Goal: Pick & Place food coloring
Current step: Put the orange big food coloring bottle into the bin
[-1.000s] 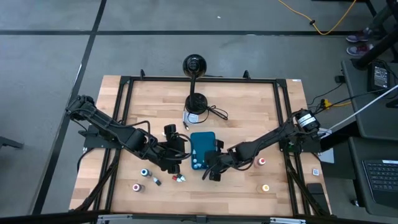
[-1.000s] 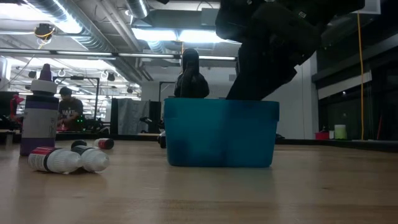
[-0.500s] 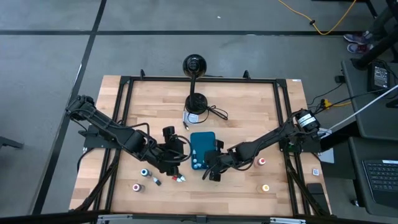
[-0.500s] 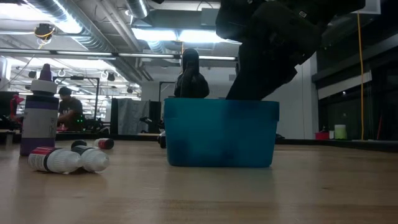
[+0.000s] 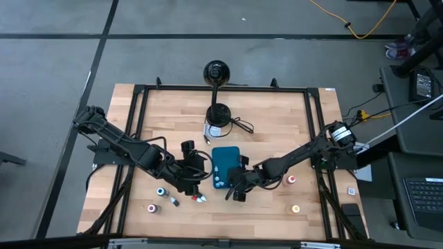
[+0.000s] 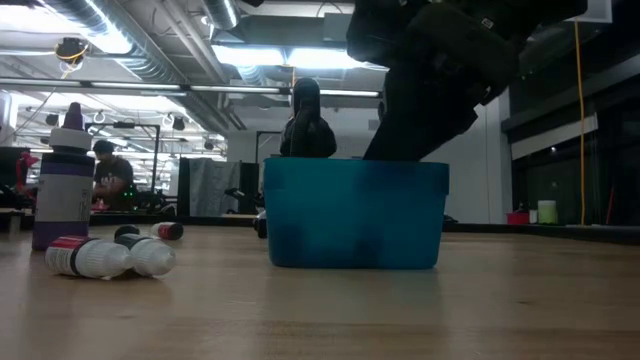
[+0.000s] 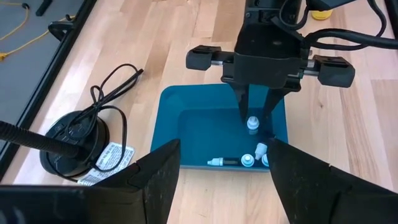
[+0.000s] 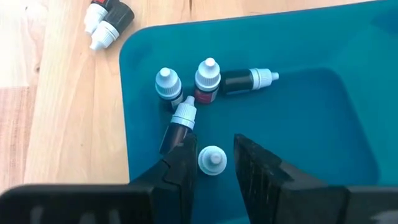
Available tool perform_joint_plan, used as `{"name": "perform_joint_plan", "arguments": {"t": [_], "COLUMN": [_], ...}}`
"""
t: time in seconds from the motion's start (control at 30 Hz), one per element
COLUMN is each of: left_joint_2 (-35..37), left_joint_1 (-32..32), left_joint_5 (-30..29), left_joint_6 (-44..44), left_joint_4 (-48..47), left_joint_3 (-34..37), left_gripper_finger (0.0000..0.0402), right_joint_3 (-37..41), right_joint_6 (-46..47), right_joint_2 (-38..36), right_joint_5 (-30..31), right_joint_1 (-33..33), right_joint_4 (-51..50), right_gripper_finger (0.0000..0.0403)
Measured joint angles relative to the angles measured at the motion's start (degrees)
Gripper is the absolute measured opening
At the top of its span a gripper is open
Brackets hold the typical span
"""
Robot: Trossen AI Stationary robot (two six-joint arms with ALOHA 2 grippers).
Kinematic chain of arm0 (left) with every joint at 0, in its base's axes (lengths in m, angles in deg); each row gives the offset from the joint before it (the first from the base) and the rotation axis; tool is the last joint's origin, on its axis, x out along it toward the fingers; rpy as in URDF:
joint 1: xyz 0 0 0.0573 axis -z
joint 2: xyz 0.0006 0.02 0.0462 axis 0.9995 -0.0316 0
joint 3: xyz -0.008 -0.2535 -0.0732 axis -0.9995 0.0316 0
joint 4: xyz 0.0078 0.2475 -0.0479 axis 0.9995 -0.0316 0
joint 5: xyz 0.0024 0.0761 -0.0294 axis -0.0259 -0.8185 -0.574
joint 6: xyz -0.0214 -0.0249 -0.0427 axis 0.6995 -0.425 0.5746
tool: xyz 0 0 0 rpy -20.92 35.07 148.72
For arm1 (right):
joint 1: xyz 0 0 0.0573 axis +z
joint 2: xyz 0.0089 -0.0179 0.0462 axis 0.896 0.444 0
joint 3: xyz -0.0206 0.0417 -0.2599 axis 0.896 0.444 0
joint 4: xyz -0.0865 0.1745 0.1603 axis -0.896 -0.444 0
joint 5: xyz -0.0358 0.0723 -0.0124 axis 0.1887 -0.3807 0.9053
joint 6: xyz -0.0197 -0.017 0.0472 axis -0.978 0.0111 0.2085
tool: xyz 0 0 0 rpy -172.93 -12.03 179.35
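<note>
Tray [image 5: 225,167] of teal plastic sits near the middle of the tabletop [image 5: 270,124], a little toward the front edge. The right gripper [image 8: 213,163] hangs over the tray's front end with its fingers slightly spread on either side of an upright white-capped bottle [image 8: 212,160]; whether the fingers touch the bottle I cannot tell. Four more food coloring bottles lie or stand in a cluster [image 8: 193,87] in the same end of the tray, close to its wall: two upright with white caps, two dark ones on their sides.

The left gripper [image 7: 217,168] hovers off the tray's left side, its fingers spread and holding nothing.

Outside the tray, two bottles [image 8: 107,20] lie on the wood by its front left corner. More stand or lie toward the tabletop's front left corner [image 5: 160,191], and two stand near the front right corner: a red-capped one [image 5: 291,180] and an orange-capped one [image 5: 295,208]. In the low view a tall purple bottle [image 6: 63,180] stands behind two bottles lying side by side [image 6: 108,256].

A black round-based stand [image 5: 219,114] with a cable sits behind the tray, toward the back edge.
</note>
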Motion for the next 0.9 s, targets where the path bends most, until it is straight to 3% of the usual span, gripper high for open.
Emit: {"name": "perform_joint_plan", "arguments": {"t": [0.27,0.5,0.7,0.9], "left_joint_2": [0.0,0.0,0.0,0.0], "left_joint_1": [0.0,1.9,7.2,12.9], "left_joint_5": [0.4,-0.4,-9.8,-20.6], "left_joint_6": [0.6,3.3,8.5,14.7], "left_joint_4": [-0.7,-3.3,-8.1,-12.8], "left_joint_3": [0.0,0.0,0.0,0.0], "left_gripper_finger": [0.0232,0.0234,0.0232,0.0233], "right_joint_3": [-2.6,-6.4,-9.2,-9.2], "right_joint_6": [-3.6,-4.7,0.7,12.0], "right_joint_2": [-1.7,-5.1,-9.4,-16.0], "right_joint_5": [0.0,0.3,0.0,-0.4], "right_joint_1": [0.0,-0.4,0.2,3.2], "right_joint_4": [-0.5,-10.4,-29.8,-48.0], "right_gripper_finger": [0.0108,0.0108,0.0108,0.0108]}}
